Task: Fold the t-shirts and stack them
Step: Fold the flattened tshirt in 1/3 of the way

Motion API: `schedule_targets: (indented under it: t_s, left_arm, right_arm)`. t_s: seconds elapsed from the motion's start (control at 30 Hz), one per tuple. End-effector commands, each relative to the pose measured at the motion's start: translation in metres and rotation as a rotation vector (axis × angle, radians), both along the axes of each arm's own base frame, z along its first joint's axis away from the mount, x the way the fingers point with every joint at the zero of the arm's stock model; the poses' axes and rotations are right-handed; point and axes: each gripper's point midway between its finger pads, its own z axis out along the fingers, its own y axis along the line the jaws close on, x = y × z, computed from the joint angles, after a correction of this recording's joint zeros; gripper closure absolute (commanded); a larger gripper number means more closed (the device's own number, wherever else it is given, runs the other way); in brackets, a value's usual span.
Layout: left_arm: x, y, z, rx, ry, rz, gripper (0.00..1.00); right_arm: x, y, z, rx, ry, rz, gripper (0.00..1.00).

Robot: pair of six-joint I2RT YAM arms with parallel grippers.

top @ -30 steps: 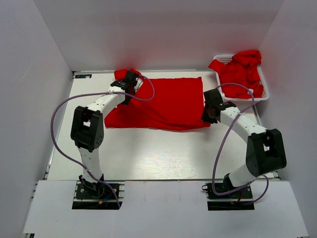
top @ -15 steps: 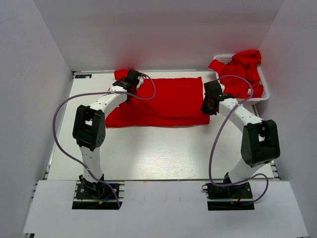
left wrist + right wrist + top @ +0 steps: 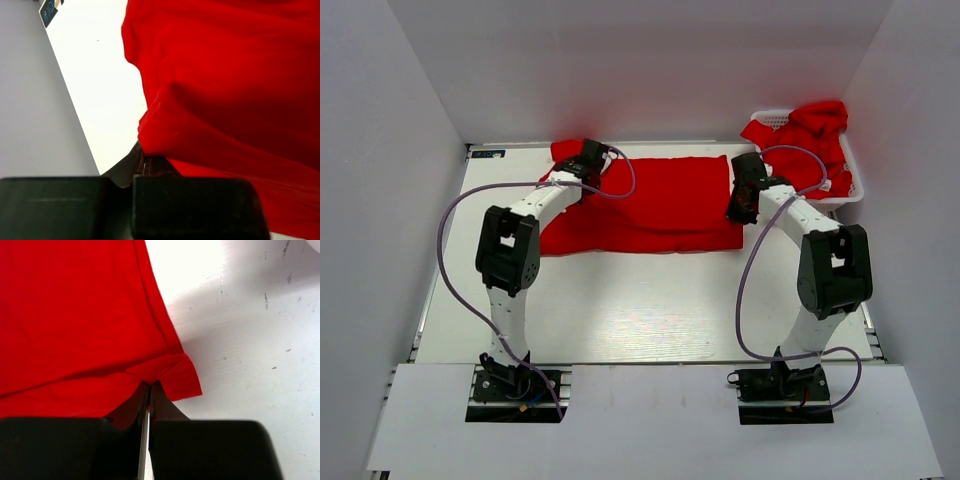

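Wrist views are showing my left hand [image 3: 142,161] and right hand [image 3: 149,389] gripping the t-shirt [image 3: 660,205]; only the top view is showing the far-right basket [image 3: 775,118].

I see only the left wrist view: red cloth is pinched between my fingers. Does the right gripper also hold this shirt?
Observer: Yes. The right gripper is shut on a hem corner of the same t-shirt, at its right edge.
Operator: How does the shirt lie?
Observer: It lies as a wide rectangle on the far half of the table, reaching from the left gripper across to the right one.
Operator: Are there other shirts to fold?
Observer: Yes. Crumpled red shirts lie heaped in a white basket at the far right corner. I cannot count them.
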Motion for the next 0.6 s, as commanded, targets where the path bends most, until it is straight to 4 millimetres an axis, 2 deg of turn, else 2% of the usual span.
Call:
schedule_targets:
  t_s: [0.0, 0.2, 0.23, 0.27, 0.3, 0.33, 0.37, 0.4, 0.43, 0.5, 0.53, 0.57]
  left_arm:
    - [0.019, -0.002, 0.028, -0.011, -0.120, 0.036, 1.00]
    - [0.031, -0.008, 0.019, -0.030, -0.143, 0.048, 1.00]
    - [0.032, -0.003, 0.014, -0.026, -0.135, 0.057, 1.00]
    - [0.034, -0.005, 0.018, -0.044, -0.153, 0.069, 1.00]
    - [0.036, -0.004, 0.016, -0.043, -0.160, 0.084, 0.91]
    - [0.039, -0.004, 0.026, -0.051, -0.186, 0.099, 0.75]
    - [0.038, 0.003, 0.017, -0.030, -0.158, 0.124, 0.49]
    - [0.039, 0.003, 0.018, -0.035, -0.166, 0.150, 0.01]
    - [0.042, 0.006, 0.030, -0.025, -0.197, 0.179, 0.00]
    - [0.040, 0.009, 0.028, -0.008, -0.181, 0.205, 0.00]
    - [0.042, 0.009, 0.038, -0.017, -0.204, 0.219, 0.00]
    - [0.042, 0.008, 0.041, -0.028, -0.211, 0.228, 0.00]
  right_arm:
    - [0.014, 0.000, 0.004, 0.006, -0.010, 0.000, 1.00]
    - [0.038, 0.001, 0.009, 0.026, -0.058, 0.001, 1.00]
    - [0.041, 0.001, 0.007, 0.013, -0.061, -0.004, 0.98]
    - [0.049, 0.007, 0.013, 0.042, -0.088, 0.021, 0.97]
    - [0.052, 0.007, 0.013, 0.037, -0.096, 0.033, 0.96]
    - [0.057, 0.008, 0.012, 0.038, -0.110, 0.041, 0.91]
    - [0.060, 0.011, 0.013, 0.047, -0.117, 0.067, 0.85]
    - [0.066, 0.013, 0.021, 0.057, -0.131, 0.084, 0.77]
    - [0.065, 0.012, 0.018, 0.045, -0.115, 0.100, 0.49]
    - [0.069, 0.013, 0.029, 0.049, -0.130, 0.115, 0.32]
    - [0.068, 0.014, 0.033, 0.048, -0.136, 0.128, 0.10]
    - [0.067, 0.014, 0.035, 0.048, -0.138, 0.134, 0.10]
